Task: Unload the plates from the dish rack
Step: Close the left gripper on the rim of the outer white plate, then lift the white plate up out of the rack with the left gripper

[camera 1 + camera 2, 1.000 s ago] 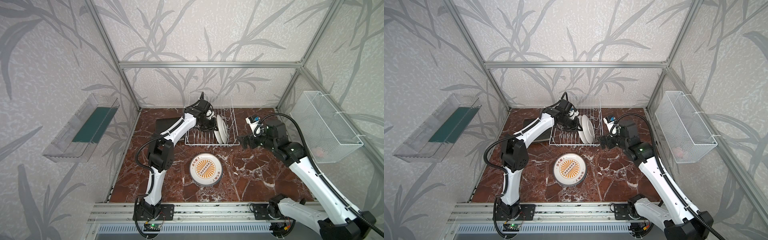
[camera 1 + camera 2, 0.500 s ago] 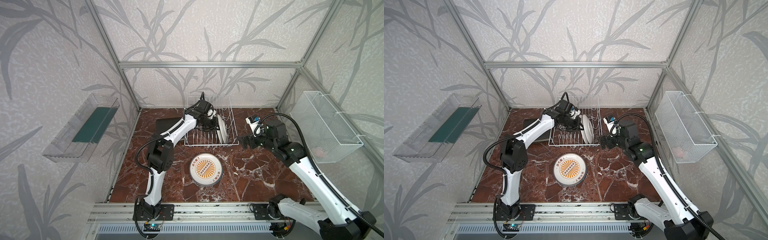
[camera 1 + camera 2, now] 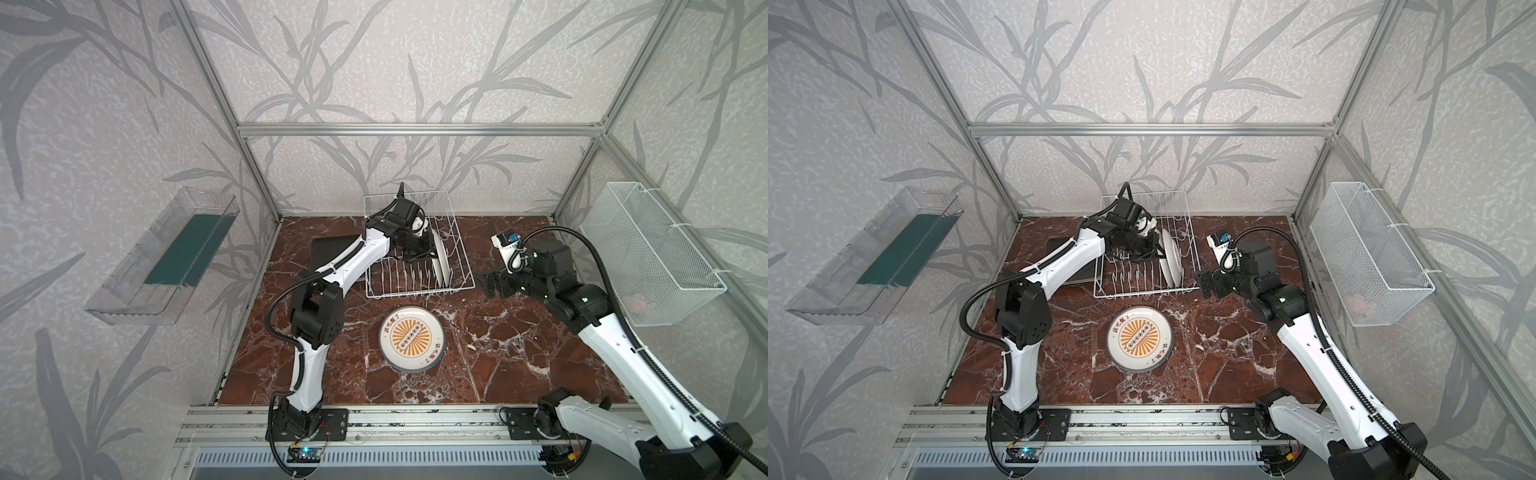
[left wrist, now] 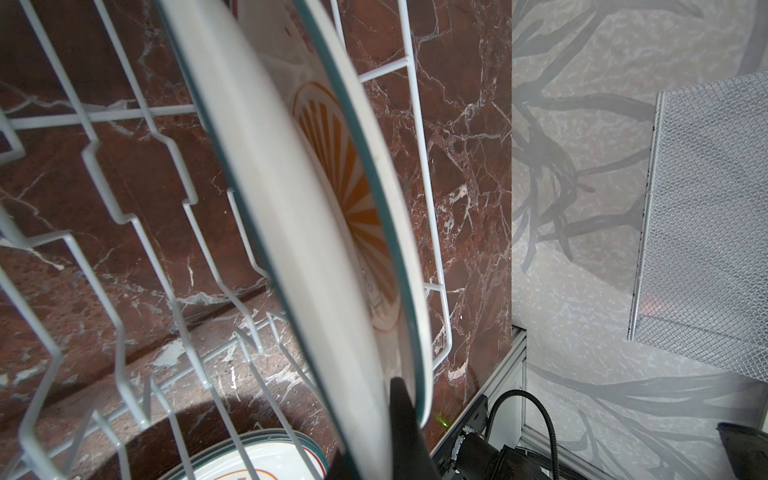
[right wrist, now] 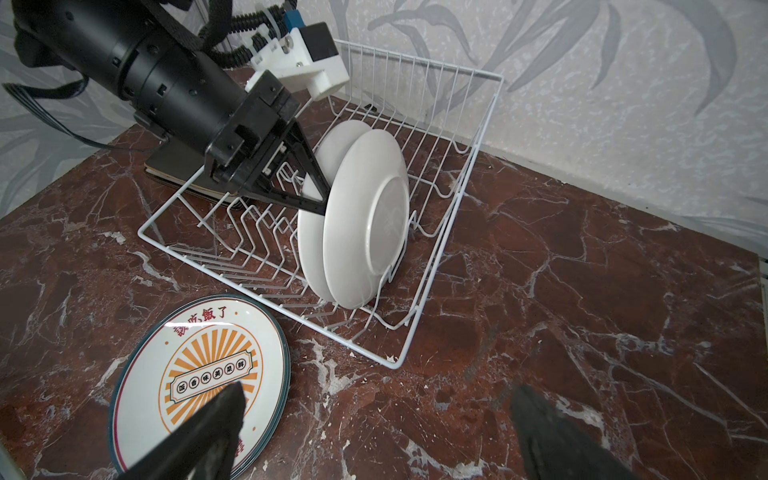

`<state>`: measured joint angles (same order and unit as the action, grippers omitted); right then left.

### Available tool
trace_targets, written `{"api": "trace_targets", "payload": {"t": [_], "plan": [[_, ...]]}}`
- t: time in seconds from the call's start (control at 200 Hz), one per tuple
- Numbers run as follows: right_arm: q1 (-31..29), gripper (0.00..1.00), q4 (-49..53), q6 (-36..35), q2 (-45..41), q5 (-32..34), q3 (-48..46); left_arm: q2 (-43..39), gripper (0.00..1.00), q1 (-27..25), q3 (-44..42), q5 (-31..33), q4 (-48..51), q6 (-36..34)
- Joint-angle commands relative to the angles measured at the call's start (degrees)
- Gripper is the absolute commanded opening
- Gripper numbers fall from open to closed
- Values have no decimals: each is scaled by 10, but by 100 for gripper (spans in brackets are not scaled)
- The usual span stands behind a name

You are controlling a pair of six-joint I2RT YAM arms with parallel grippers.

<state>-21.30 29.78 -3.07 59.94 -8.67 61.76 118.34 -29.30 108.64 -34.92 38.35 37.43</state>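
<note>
We see a red-brown marble tabletop (image 3: 519, 353) veined with white. Toward the back wall the white wire dish rack (image 3: 419, 291) stands on it. A stack of round sunburst plates (image 3: 411, 337) lies face up just in front of the rack, and a low pile of dark square plates (image 3: 328, 253) lies flat just beside its left side

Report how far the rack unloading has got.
Done: a stack of round plates lies face up on the table before the dish rack, and dark square plates lie flat beside it. In hand: the left tool is shut on the rim of one upright plate, not yet lifted out. Left: that plate and the second upright plate. The right tool hangs open, empty.
</note>
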Motion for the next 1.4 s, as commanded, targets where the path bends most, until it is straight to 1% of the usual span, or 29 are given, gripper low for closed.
{"api": "trace_targets", "payload": {"t": [0.0, 0.45, 0.62, 0.76, 0.91, 1.12, 1.395], "plan": [[3, 99, -12, -2, -11, -3, -3, -35, 0, 5, 7, -11, -17, 17], [3, 99, -19, 3, -10, -6, -5, -44, 0, 9, 39, -15, -5, 5], [3, 99, -15, 1, -15, -3, -4, -11, 0, 11, 55, -67, -12, -20], [4, 99, -11, -4, -18, 1, -5, 26, 0, 8, 111, -96, 47, -55], [6, 99, -13, -1, -16, -1, -6, 34, 0, 5, 146, -109, 84, -82], [6, 99, -19, 4, -10, -8, -3, 29, 0, 5, 190, -78, 156, -119], [6, 99, -21, 10, -10, -13, -1, 22, 0, 6, 258, -44, 213, -135]]}}
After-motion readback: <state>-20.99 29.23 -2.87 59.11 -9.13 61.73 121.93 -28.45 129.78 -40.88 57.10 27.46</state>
